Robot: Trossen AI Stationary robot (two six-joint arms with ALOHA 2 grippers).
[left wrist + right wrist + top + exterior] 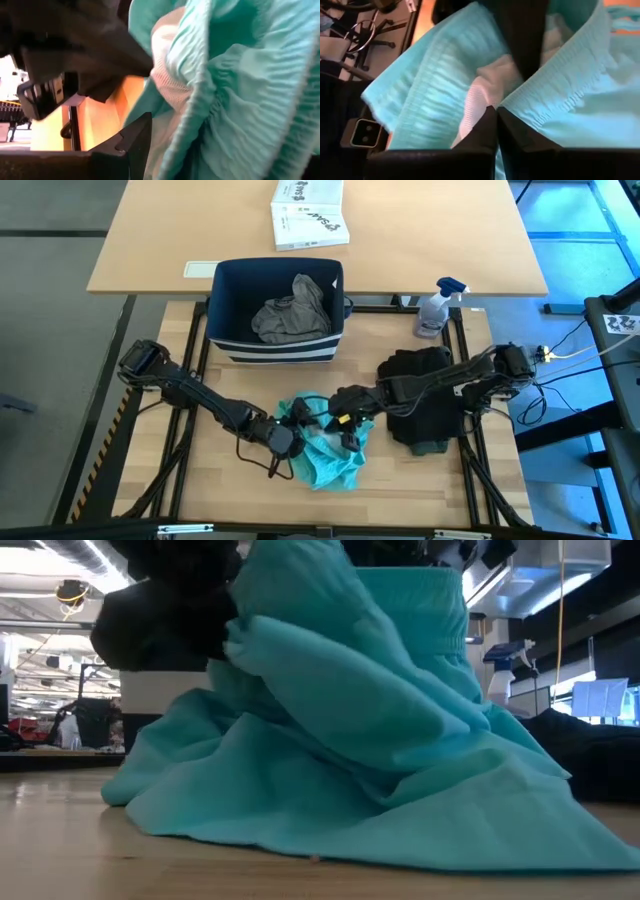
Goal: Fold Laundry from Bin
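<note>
The teal piece [325, 452] lies bunched on the table's near middle, its upper part raised, as the low view [380, 730] shows. My right gripper [496, 111] reaches in from the right [348, 435] and is shut on it. From the left, my left gripper [297, 420] stands open at the teal piece's gathered band [200, 100]. A grey garment [292, 312] lies inside the navy bin [225, 310]. A black garment [420, 395] lies in a heap on an olive-green piece [432, 447] at the right. My right gripper pinches the teal piece at its gathered elastic band [532, 116], beside the white mesh lining [485, 90], between its two fingers. The fingers slant down from the table's right. The cloth hangs slack below them, its lower folds [350, 830] on the table. My left gripper has the band in front of its open fingertips [135, 135]; whether it touches the cloth I cannot tell.
A spray bottle [436, 306] stands at the far right of the work table. A white printed box [308, 212] lies on the second table [180, 230] behind the bin. Bare wood [220, 490] shows at the near left.
</note>
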